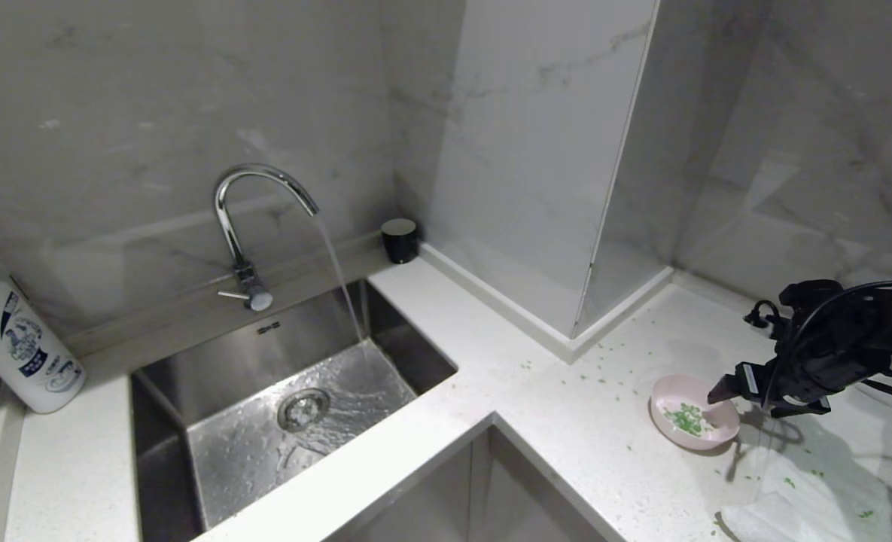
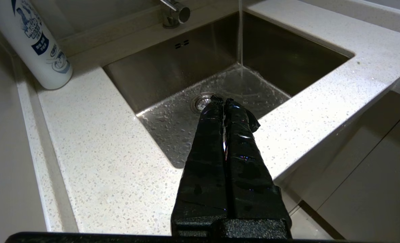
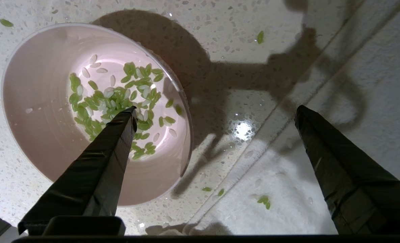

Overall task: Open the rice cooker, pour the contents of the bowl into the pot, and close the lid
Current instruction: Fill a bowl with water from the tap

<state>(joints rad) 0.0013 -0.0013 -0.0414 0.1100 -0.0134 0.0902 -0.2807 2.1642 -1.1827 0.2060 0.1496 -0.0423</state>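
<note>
From the head view we see a white counter [image 1: 566,421] with a steel sink [image 1: 265,421] set in it. Water runs from the tap [image 1: 254,196] into the sink. A white bottle [image 1: 20,346] stands at the far left, and a small black cup [image 1: 400,239] sits in the corner by the wall. The pink bowl [image 1: 692,412] sits on the counter at the right, with green bits [image 1: 685,418] inside. More green bits lie loose on the counter around it. The right gripper [image 1: 724,391] hangs just over the bowl's right rim. A white cloth [image 1: 792,512] lies at the bottom right.

From the left wrist view we see the left gripper [image 2: 224,100] held above the sink's near edge. Its two fingers are pressed together and hold nothing.

From the right wrist view we see the right gripper's fingers [image 3: 112,148] spread wide apart. One finger is over the inside of the bowl [image 3: 37,135], the other is over the cloth [image 3: 281,195]. The green bits [image 3: 118,101] have some white grains mixed in. The finger does not touch them.
</note>
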